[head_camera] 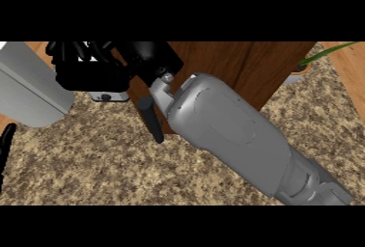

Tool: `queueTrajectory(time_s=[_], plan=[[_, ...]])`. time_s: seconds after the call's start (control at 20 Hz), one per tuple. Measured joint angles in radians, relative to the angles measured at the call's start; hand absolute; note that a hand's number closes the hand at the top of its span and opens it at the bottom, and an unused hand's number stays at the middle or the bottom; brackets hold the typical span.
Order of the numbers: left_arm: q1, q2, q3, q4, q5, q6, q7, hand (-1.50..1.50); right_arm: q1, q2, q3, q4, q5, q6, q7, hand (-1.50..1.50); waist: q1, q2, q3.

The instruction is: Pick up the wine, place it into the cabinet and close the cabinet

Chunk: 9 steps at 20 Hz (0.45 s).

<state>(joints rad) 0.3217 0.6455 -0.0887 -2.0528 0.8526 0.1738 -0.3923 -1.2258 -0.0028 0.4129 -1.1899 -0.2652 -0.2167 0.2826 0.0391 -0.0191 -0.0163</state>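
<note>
Now my right hand (107, 72) is at the cabinet (235, 67).
Its fingers curl, on what I cannot tell; far worktop (107, 169) edge.

Speckled granite counter (107, 169); potted plant (314, 60) at right; wood floor (353, 72).

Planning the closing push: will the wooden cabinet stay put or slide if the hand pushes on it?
The cabinet looks like a broad wooden box, so it is probably stiff and heavy, unlikely to tip. It stands on the speckled counter, so it may resist sliding. How its door swings by the right hand cannot be seen.
</note>
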Motion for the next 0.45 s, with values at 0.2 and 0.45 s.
queueTrajectory(time_s=[0.2, 0.45], plan=[[-0.019, -0.003, 0.002, -0.007, 0.0, 0.009, 0.018, -1.5, -0.009, -0.01, -0.011, 0.061, 0.019, 0.037, -0.075, 1.5, 0.002, -0.005, -0.003], [-0.029, -0.02, -0.016, 0.006, -0.021, 0.011, 0.014, -1.5, -0.012, -0.024, -0.007, 0.098, 0.039, 0.072, -0.126, 1.5, 0.002, -0.013, -0.004]])
